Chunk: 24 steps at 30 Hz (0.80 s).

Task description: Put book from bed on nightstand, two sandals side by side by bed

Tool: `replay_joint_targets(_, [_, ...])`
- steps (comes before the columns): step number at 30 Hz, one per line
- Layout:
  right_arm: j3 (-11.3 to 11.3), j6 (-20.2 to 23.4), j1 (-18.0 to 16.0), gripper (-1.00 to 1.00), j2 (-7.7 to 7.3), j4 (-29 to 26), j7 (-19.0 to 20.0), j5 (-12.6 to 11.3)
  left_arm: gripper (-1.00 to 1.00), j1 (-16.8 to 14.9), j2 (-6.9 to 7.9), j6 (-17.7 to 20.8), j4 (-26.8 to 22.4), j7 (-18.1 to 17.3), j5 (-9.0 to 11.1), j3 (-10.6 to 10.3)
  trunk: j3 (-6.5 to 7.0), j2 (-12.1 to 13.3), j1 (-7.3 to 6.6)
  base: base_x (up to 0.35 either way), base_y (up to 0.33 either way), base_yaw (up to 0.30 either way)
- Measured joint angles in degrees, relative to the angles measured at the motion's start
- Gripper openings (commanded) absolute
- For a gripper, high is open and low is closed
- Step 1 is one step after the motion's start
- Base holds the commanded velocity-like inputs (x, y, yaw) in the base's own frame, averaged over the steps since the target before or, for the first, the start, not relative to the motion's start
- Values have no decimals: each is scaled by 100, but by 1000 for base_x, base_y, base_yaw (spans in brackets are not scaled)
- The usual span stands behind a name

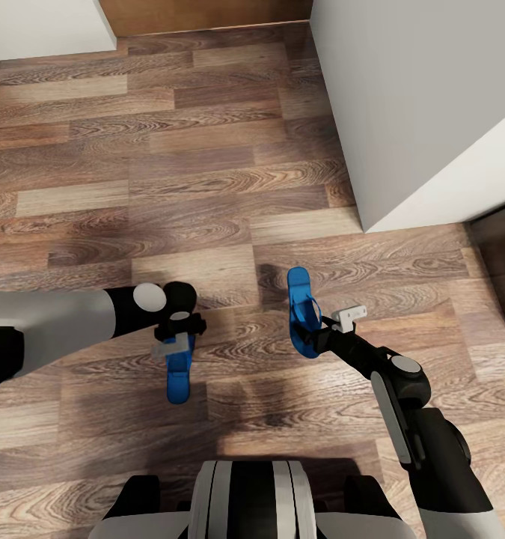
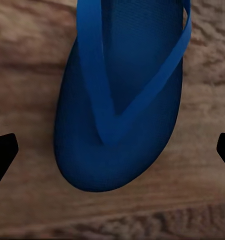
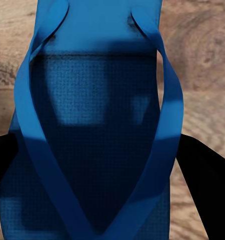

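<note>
Left claw (image 1: 179, 346): I'm hovering it right over the left sandal (image 1: 179, 378), and on my left wrist view its two dark fingertips (image 2: 3, 152) are standing wide, one on each side of the toe end, with bare floor between them and the sole. I'm not gripping anything.
Right claw (image 1: 317, 335): I'm holding it at the right sandal (image 1: 303, 311); on the right wrist view the dark fingers (image 3: 202, 175) are sitting close against both edges of the sole, but I cannot tell whether they're actually pinching it.
Left sandal: it's lying flat on the wood-plank floor (image 1: 207, 187), straps up.
Right sandal: it's sitting near the other one, a little farther from me, roughly parallel, with a gap between them.
Surroundings: a white wall (image 1: 417, 112) is rising ahead on my right.
</note>
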Motion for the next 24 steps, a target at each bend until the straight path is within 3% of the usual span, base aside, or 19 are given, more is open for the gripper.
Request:
replay_joint_targets(18, [1, 0, 0, -100, 0, 0, 0, 0, 100, 56, -14, -199, 71, 143, -172, 2, 0, 0, 0, 0, 0, 0])
replay_joint_targets(24, [0, 0, 0, -100, 1, 0, 0, 0, 100, 132, -11, -231, 73, 197, -322, 29, 0, 0, 0, 0, 0, 0])
